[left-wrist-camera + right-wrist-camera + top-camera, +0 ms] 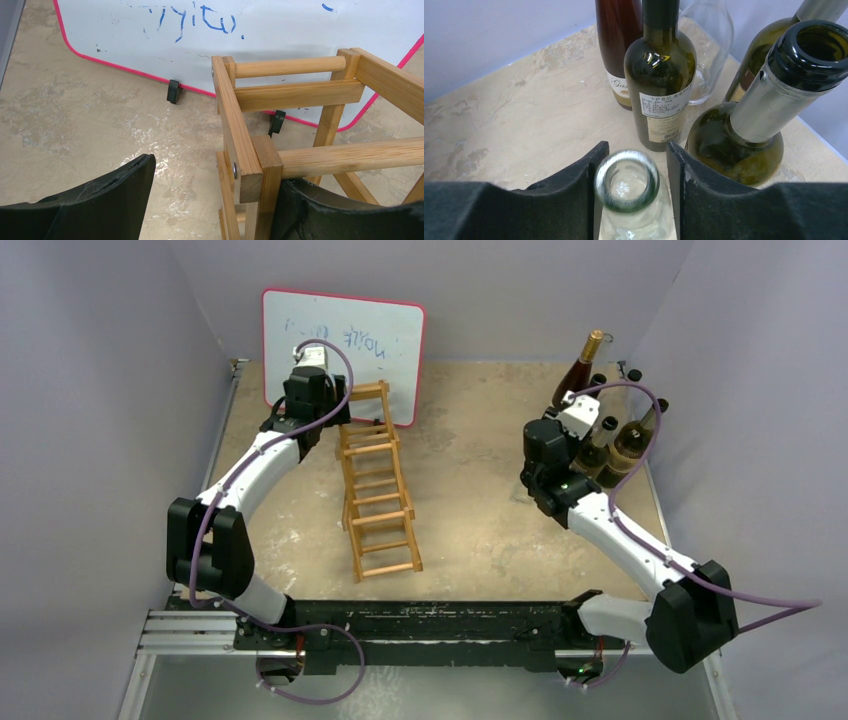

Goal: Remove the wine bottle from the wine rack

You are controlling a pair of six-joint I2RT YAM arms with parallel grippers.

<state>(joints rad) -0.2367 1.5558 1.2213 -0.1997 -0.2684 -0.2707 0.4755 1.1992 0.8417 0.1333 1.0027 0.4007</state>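
Note:
The wine rack (378,485), a light wooden ladder-like frame, lies on the table left of centre with no bottle in its openings. My left gripper (218,170) is open at the rack's far end (250,150). Its jaws straddle a corner post, with the right finger against the post and the left finger well clear. My right gripper (636,147) is at the back right. Its jaws stand on either side of the neck of an upright clear glass wine bottle (626,182), with a thin gap at each side.
Several bottles stand close behind the clear one: a dark green labelled bottle (660,75), a red-brown one (616,40) and an olive one with a silver neck (744,145). This cluster (615,430) is near the right wall. The red-edged whiteboard (345,345) leans behind the rack.

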